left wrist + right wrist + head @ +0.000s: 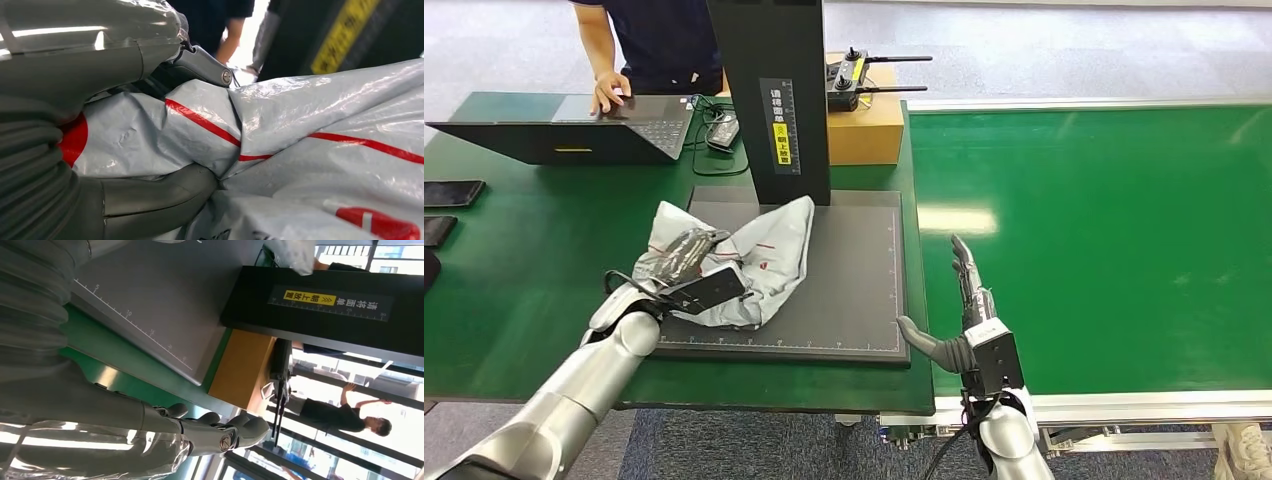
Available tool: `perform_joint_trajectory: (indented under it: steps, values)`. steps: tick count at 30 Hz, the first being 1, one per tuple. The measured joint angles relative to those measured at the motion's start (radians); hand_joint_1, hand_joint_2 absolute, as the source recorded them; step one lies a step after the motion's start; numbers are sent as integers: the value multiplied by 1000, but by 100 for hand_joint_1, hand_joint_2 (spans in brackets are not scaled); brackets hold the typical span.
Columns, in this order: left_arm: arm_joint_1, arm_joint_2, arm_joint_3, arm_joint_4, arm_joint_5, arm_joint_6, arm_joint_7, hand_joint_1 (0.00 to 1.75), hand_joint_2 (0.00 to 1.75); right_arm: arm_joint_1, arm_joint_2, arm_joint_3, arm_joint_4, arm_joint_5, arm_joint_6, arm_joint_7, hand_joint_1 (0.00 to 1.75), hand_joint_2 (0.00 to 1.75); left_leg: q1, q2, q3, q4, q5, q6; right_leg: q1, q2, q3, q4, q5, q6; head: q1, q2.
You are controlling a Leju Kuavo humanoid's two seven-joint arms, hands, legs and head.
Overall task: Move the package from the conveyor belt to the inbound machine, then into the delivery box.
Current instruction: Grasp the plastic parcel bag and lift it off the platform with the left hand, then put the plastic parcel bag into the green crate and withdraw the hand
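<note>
A: Where does the job stand?

B: The package (749, 258) is held up over the grey plate (854, 290) of the inbound machine (774, 95), at the foot of its black column, on the green surface (524, 300). The belt (1104, 240) beside it is bare green. So the package is off the belt; the delivery box leg is left, and I can't pick out a box for it.

A: Who has hold of it?

B: The left hand (686, 272). In the left wrist view its fingers (205, 65) and thumb clamp a fold of the bag between them. The right hand (959, 315) stands apart over the belt's edge, just beside the plate, fingers straight and spread, holding nothing.

A: And the package itself?

B: A soft grey plastic mailer, crumpled and creased, with thin red stripes and red marks. It sags in loose folds, one corner raised toward the column. I'd judge it limp enough to droop and shift when lifted.

A: Anyone else about?

B: A person (659, 40) at the far end, one hand on a laptop (574, 135).
</note>
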Motion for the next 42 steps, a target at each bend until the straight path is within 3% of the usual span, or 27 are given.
perform_joint_trajectory:
  steps: [7, 13, 19, 24, 25, 28, 29, 34, 42]
  values:
    - [50, 56, 152, -132, 19, 45, 2, 175, 175, 21, 1, 0, -5, 0, -13, -5, 0, 175, 0, 0, -3, 0, 0, 0, 0, 0, -3, 0, 0, 0, 0, 0]
    - [95, 99, 341, -202, 15, 91, 6, 175, 175, 39, 8, -2, -23, 4, -22, -8, 0, 175, 0, 1, -4, 0, 0, 0, 0, 1, -5, 0, 0, 0, 0, 0]
    - [91, 127, 508, -185, -36, 182, 72, 175, 175, 50, 17, -3, -35, 13, -29, -10, 0, 175, 1, 1, -5, 0, 0, 0, 1, 1, -6, 0, 0, 0, 0, 0]
    - [37, 163, 612, -86, -107, 303, 140, 174, 175, 51, 23, -3, -35, 14, -33, -12, 0, 175, 1, 1, -6, 0, 0, 0, 1, 1, -7, 0, 0, 0, 0, 0]
    - [20, 172, 632, -55, -117, 322, 154, 155, 175, 51, 23, -3, -35, 13, -35, -14, 0, 175, 1, 1, -6, 0, 0, 0, 1, 1, -7, 0, 0, 0, 0, 0]
    - [-33, 194, 678, 38, -157, 369, 197, 27, 175, 50, 25, -2, -33, 5, -47, -20, 0, 175, 1, 0, -6, 0, 0, 0, 1, 0, -7, 0, 0, 0, 0, 0]
    - [-52, 198, 687, 67, -177, 385, 217, 2, 175, 50, 25, -2, -33, 3, -52, -21, 0, 175, 1, -1, -7, 0, 0, 0, 1, -1, -7, 0, 0, 0, 0, 0]
    - [-143, 207, 709, 183, -252, 441, 312, 0, 175, 49, 31, 0, -33, -3, -67, -25, 0, 175, 1, 0, -7, 0, 1, 0, 0, 0, -7, 0, 0, -1, 0, 0]
    - [-188, 206, 724, 246, -266, 419, 288, 0, 175, 46, 36, 0, -32, -27, -74, -40, 0, 175, 1, 0, -7, 1, 1, 0, 0, 0, -8, 0, 0, -1, 0, 0]
